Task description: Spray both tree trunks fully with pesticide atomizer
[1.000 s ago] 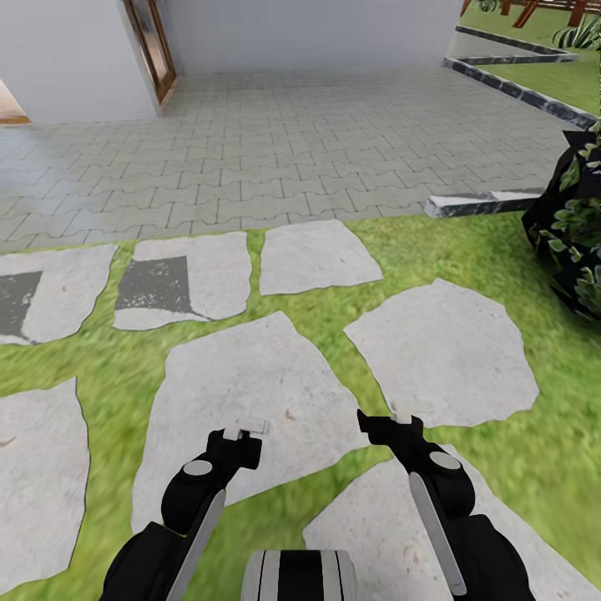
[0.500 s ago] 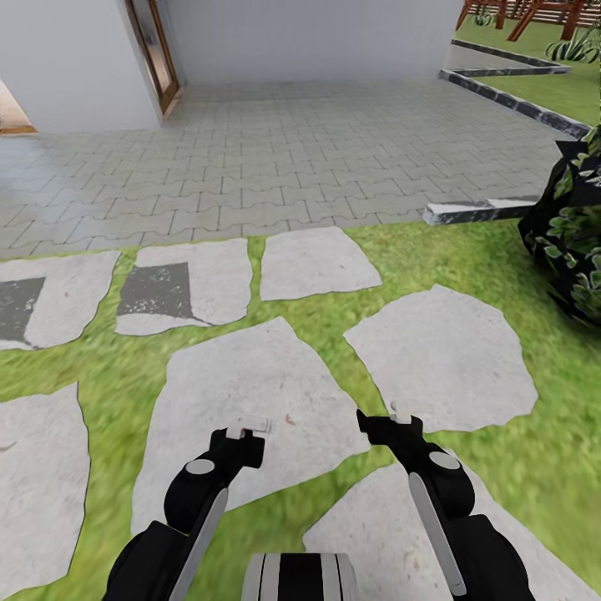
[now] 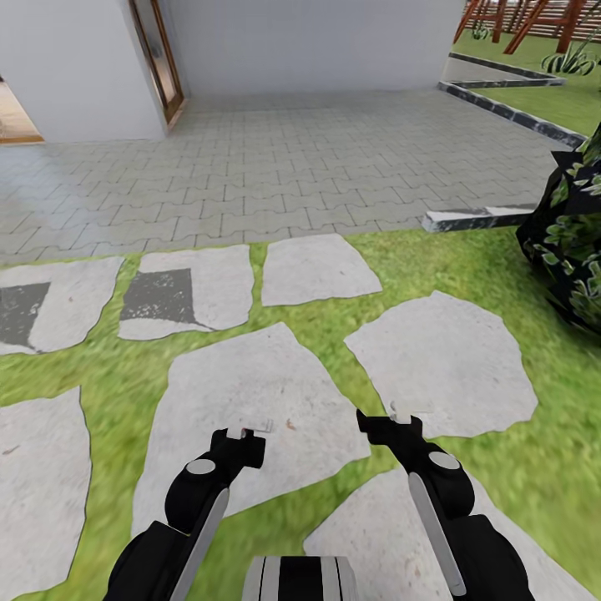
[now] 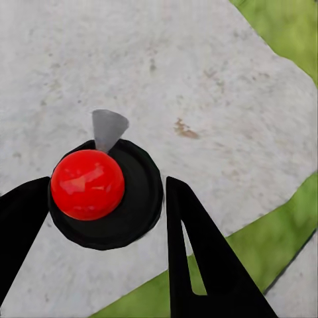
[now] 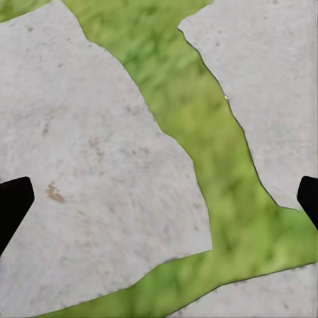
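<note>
A: Left side first. White house wall [image 3: 75, 75] with a wood-framed door [image 3: 159, 58], grey paved patio [image 3: 292, 159] in front, then stepping stones [image 3: 242, 392] set in the lawn [image 3: 108, 359].

B: And the left gripper [image 3: 244, 436]?

A: Low over the big stone. In the left wrist view its dark fingers [image 4: 199, 265] stand either side of a round black thing with a red ball on top and a small grey cone: I take that for the pesticide atomizer [image 4: 106, 192]. One finger touches its black rim; the other sits just beside it. Reads as clamped on it, carried off the ground.

B: So the pickup is done?

A: That's my judgement, yes. Nothing beyond that.

B: Right gripper [image 3: 399, 417]?

A: Hovering over the gap between stones. In the right wrist view the finger tips [image 5: 13, 202] sit at opposite edges, spread wide, nothing between them but stone and grass.

B: Far right?

A: A dark leafy bush [image 3: 576, 242] by a stone curb [image 3: 476, 219], and past it a striped plant and a brown wooden frame [image 3: 534, 17] at the top corner.

B: Any trunks? Any spray?

A: No thick mottled trunk here, no white specks on anything. Both trees remain to be reached and covered, so most of the job is ahead.
</note>
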### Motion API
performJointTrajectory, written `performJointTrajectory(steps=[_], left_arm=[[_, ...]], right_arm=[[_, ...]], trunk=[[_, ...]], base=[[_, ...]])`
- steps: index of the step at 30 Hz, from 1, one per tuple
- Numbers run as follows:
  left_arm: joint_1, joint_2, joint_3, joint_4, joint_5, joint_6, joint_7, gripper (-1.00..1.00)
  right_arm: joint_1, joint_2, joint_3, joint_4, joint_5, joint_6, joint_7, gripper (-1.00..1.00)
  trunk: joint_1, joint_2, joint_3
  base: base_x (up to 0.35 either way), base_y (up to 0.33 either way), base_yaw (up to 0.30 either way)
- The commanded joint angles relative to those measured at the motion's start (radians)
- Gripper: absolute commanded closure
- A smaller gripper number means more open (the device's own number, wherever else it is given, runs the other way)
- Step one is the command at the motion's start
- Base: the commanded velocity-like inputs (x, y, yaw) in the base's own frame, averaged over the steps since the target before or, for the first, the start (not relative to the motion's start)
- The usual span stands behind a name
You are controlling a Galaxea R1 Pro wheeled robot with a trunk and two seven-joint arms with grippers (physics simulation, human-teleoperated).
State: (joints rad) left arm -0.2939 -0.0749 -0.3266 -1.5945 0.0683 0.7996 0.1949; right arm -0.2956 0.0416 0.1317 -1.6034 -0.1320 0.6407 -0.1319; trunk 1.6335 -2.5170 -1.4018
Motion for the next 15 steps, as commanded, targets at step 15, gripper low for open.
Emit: performJointTrajectory(steps=[15], left_arm=[[0.002,0.004,-0.002,-0.001,0.007,0.005,0.008,1.00]], right_arm=[[0.000,-0.010,-0.008,-0.001,-0.006,0.005,-0.011,-1.00]], trunk=[[0.000,0.000,0.024]], base=[[0.000,0.000,0.067]])
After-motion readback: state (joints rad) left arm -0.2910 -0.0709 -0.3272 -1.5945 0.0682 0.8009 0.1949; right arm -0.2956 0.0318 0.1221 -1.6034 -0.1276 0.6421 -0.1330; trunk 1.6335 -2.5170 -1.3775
